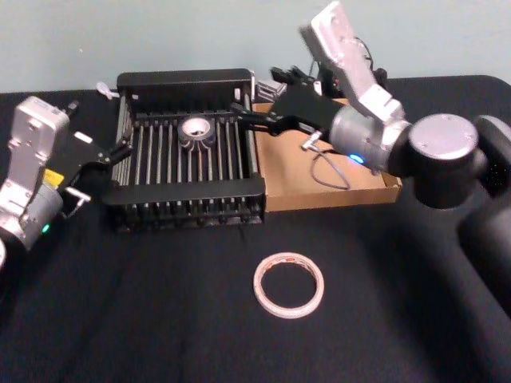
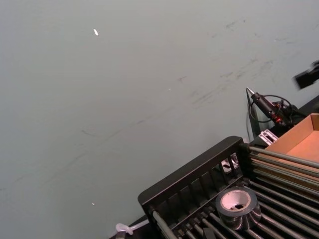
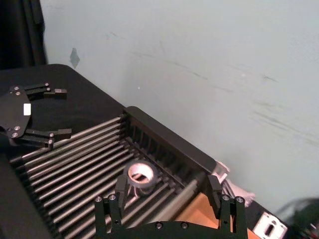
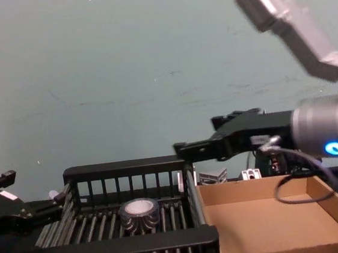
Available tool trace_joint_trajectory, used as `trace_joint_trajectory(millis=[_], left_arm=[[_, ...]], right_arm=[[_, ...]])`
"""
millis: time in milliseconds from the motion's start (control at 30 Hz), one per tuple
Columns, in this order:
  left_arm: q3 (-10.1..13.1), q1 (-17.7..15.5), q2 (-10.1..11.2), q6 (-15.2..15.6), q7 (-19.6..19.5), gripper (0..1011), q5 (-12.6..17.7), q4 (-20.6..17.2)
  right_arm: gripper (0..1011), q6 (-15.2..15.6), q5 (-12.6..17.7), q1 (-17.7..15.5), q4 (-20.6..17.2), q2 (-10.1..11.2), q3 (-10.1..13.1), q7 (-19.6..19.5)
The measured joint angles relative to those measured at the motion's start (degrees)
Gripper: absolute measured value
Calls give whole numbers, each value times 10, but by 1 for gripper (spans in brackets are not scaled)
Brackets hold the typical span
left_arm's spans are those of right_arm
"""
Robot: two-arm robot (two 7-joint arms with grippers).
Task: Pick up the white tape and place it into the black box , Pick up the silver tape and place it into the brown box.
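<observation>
1. The black box (image 1: 188, 191) was the largest thing on the table, and we place the rest from it. Its slatted floor and barred walls would keep a roll from wandering.
2. The brown box (image 1: 319, 187) sat touching the black box on its right-hand side. Our right arm reached across above it, so we could not see all of its floor; what we saw was bare cardboard.
3. Our right gripper (image 1: 254, 118) hung above the black box's right rim, its two fingers spread with nothing between them. We judged that it stood free to leave for the next pick.
4. Our left gripper (image 1: 118, 152) hovered just outside the black box's left wall, fingers parted and empty, seemingly idle.
5. The white tape (image 1: 289, 284) lay flat on the table, well in front of the black box and apart from both grippers. We judged it a remaining job, bound for the black box.
6. The silver tape (image 1: 196, 128) stood on its flat side inside the black box, near the back wall, so that half looked still to do.
</observation>
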Motion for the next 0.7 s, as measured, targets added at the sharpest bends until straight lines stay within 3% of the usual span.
trace_joint_trajectory(millis=[267,567,700], left_arm=[[0,0,0,0,0,1001,0,0],[0,0,0,0,0,1001,0,0],[0,0,0,0,0,1001,0,0]], right_arm=[[1003,47,27,-77,-112,60,29,-6],[1003,79,50,-164,-204,121,53,-8],[1002,91,54,-189,-226,140,57,-8]])
